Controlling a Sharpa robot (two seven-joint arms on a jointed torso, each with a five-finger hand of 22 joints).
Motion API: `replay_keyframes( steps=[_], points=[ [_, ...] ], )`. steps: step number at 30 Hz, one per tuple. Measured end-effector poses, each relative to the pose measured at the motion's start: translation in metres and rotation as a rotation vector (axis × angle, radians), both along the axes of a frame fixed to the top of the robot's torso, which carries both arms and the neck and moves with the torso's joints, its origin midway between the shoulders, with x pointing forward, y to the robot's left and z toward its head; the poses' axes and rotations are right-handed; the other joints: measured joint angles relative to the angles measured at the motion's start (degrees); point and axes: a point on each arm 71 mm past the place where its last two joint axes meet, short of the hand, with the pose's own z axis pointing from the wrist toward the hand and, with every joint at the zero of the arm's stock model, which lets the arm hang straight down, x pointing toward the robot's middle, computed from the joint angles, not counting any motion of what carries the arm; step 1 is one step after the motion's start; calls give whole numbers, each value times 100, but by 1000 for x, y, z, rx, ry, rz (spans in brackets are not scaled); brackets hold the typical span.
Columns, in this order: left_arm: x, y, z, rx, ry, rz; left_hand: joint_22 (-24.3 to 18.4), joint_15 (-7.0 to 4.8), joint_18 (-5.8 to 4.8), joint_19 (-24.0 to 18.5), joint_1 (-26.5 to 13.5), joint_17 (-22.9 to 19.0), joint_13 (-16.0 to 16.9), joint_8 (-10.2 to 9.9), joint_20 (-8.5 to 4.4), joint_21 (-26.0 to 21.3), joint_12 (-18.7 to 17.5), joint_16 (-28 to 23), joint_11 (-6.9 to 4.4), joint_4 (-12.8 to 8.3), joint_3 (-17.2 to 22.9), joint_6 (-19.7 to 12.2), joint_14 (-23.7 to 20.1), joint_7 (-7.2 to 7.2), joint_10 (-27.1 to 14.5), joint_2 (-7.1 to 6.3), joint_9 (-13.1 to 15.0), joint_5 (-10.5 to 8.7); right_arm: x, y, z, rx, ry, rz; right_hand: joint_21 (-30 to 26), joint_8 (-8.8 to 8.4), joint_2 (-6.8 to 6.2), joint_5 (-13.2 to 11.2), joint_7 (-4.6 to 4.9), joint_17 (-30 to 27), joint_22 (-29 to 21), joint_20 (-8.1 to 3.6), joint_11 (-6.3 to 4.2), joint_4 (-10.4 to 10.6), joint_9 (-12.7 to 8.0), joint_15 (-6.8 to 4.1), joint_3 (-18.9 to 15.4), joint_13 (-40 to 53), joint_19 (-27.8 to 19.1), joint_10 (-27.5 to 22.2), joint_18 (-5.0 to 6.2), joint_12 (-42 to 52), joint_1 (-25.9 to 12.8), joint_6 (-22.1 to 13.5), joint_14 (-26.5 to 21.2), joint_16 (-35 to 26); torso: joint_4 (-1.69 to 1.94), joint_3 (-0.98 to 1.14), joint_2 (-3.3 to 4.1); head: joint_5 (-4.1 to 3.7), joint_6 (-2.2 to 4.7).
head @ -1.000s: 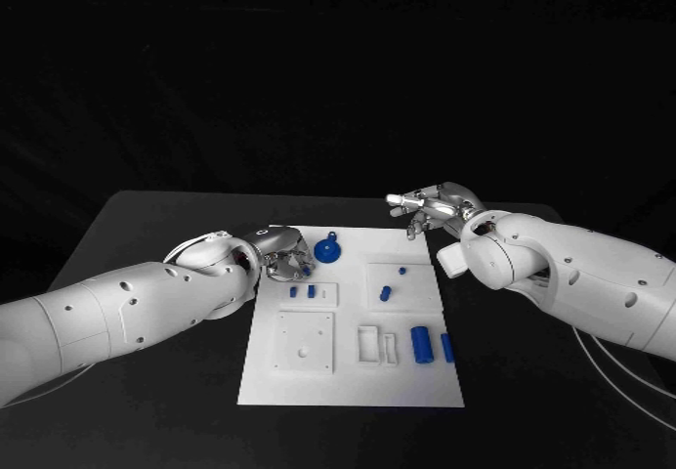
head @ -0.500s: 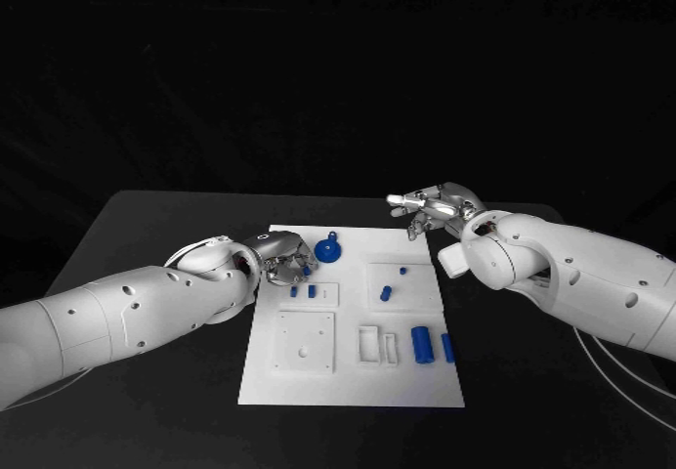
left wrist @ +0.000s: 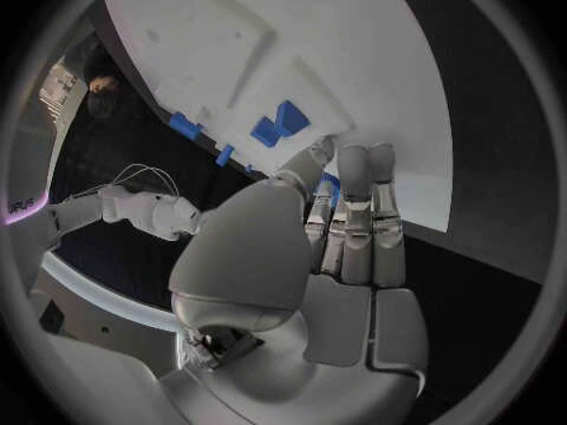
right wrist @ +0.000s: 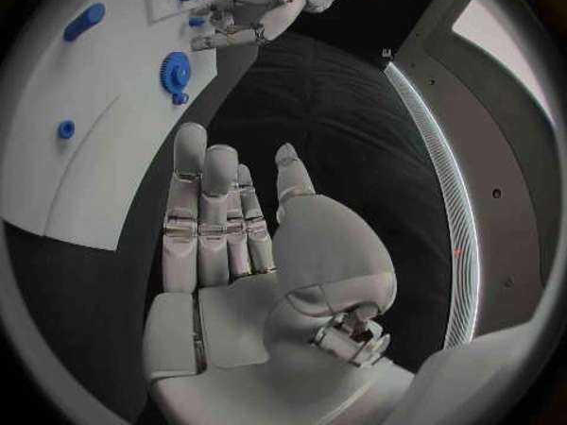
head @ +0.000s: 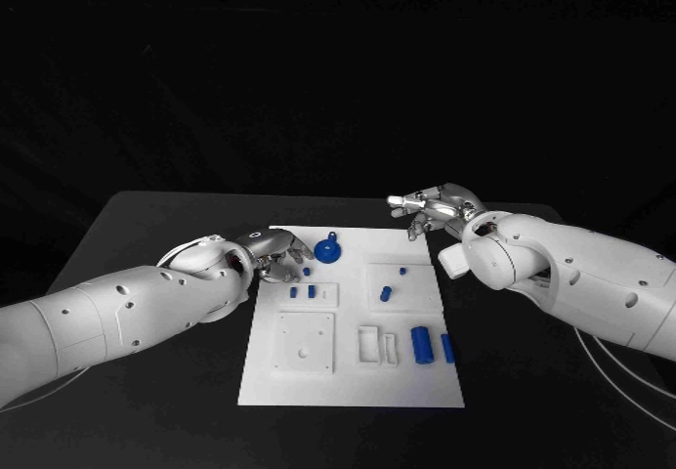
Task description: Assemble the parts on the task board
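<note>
The white task board [head: 353,376] lies in the middle of the table. On it are a blue gear [head: 327,252], two small blue pegs [head: 300,291], a short blue piece [head: 386,291] and two blue cylinders [head: 420,342]. My left hand [head: 282,254] hovers at the board's far left edge, beside the gear and above the pegs, fingers stretched and holding nothing. The left wrist view shows its fingers [left wrist: 354,208] straight over the board [left wrist: 319,47], near the pegs [left wrist: 280,123]. My right hand [head: 437,207] hangs off the board's far right corner, fingers [right wrist: 207,217] extended and empty.
In the right wrist view the gear [right wrist: 175,69] lies apart from my left hand [right wrist: 249,9], on the board [right wrist: 71,179]. A square white block [head: 306,342] and a slotted white block [head: 375,344] sit on the board's near half. Black table surrounds the board.
My left hand has barely moved, staying at the board's far left edge. The right hand and the parts have not moved.
</note>
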Motion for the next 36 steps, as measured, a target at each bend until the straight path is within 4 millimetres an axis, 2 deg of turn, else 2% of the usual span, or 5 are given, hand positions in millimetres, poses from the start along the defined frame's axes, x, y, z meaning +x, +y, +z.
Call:
replay_keyframes(
  steps=[7, 10, 17, 23, 36],
  points=[
    [2, 10, 1, -3, -12, 24, 0, 0, -1, 52, 57, -8, 0, 0, -11, -33, 0, 0, -6, 14, -28, -19, 0, 17, -67, -18, 0, 2, 1, -3, -1, -53, -12, 11, 0, 0, 158, 0, 32, -1, 18, 11, 20, -509, -42, 0, 407, -11, 11, -20, 1, -124, 474, -33, 0, 23, -1, -5, -1, 2, 19],
    [4, 19, 2, -20, -16, 47, 0, -40, -3, 81, 123, -11, -8, 6, -42, -7, 3, -11, -95, -23, 98, 383, 5, 309, 391, 52, 9, 186, 4, -7, -2, -135, -45, 25, 44, 0, 187, 141, 54, -1, 86, 11, -18, -905, -72, 0, 923, -13, 11, 38, 0, -199, 759, -55, 0, 31, -1, -7, -2, -12, 40],
    [11, 45, 17, -230, 26, 166, -28, -189, -176, -255, -457, -370, -7, 66, -184, -246, 30, -945, -379, 170, 489, 1562, -222, 507, 1441, 109, 44, 166, 9, -11, -4, -438, -165, 95, 289, 0, -817, 30, 77, 26, 496, 11, -21, -902, -90, 8, 3598, -15, 12, 189, 102, -300, 133, -19, 99, 119, 3, -6, -5, -92, 96],
    [13, 63, 31, -501, 105, 263, -485, -68, -360, -501, -545, -788, -7, 66, -102, -954, 30, -2154, -390, 245, 422, 1620, -402, 508, 1506, 99, 47, 166, 8, -3, -9, -700, -255, 169, 290, 0, -973, -293, 35, 6, 514, 21, -12, -877, -90, 8, 3755, -14, 21, 198, 128, -299, -23, 55, 158, 118, 16, -6, -4, -141, 116],
    [3, 62, 49, -794, 208, 290, -1494, 191, -364, -728, -567, -1303, -7, 66, 134, -1745, 30, -5086, -211, 245, 422, 1599, 84, 529, 1282, 121, 46, 188, -4, 13, -22, -1009, -315, 270, 332, 0, -1206, -555, 36, -62, 375, 21, 20, -637, -89, 12, 3688, -14, 21, 62, 130, -298, -32, 56, 243, 117, 10, -15, 4, -142, 115]
  ],
)
